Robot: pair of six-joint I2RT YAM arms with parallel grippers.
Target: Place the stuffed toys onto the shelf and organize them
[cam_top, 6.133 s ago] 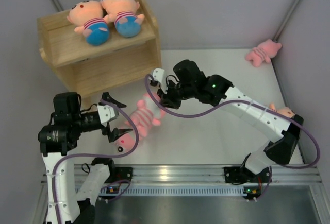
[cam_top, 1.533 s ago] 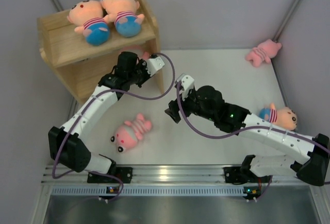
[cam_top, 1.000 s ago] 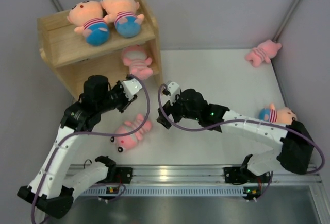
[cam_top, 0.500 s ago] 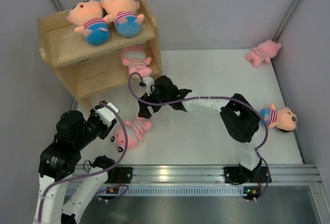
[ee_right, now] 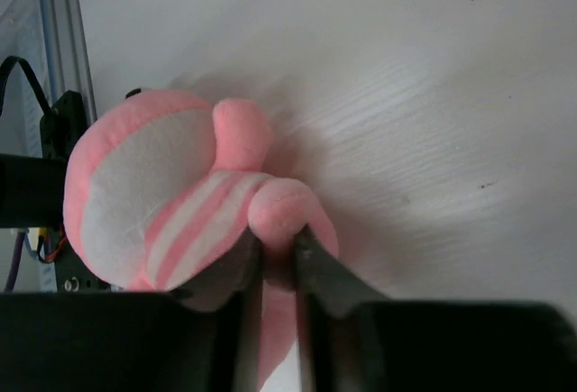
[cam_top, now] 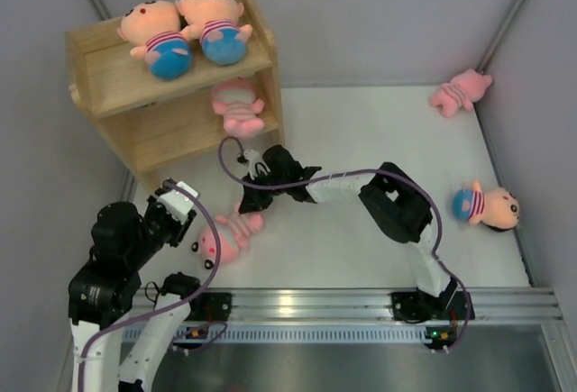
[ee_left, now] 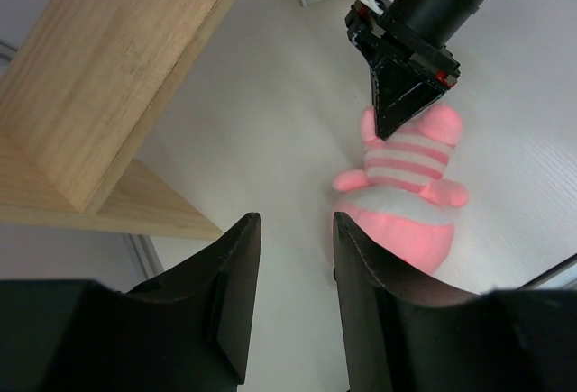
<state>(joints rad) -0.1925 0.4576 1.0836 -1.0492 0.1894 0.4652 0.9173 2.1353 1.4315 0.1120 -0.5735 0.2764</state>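
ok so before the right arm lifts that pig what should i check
1. Right fingers on the table pig: ok, they pinch one of its limbs, with pink plush between them.
2. Grip firm enough to lift: cannot tell.
3. Pig off the table: not ok, it lies flat on it.
4. Left fingers out of the way: ok, open, empty and apart from the pig.
5. Room on the lower tier: ok, only the shelf pig lies there, at the right end, with bare wood to its left.
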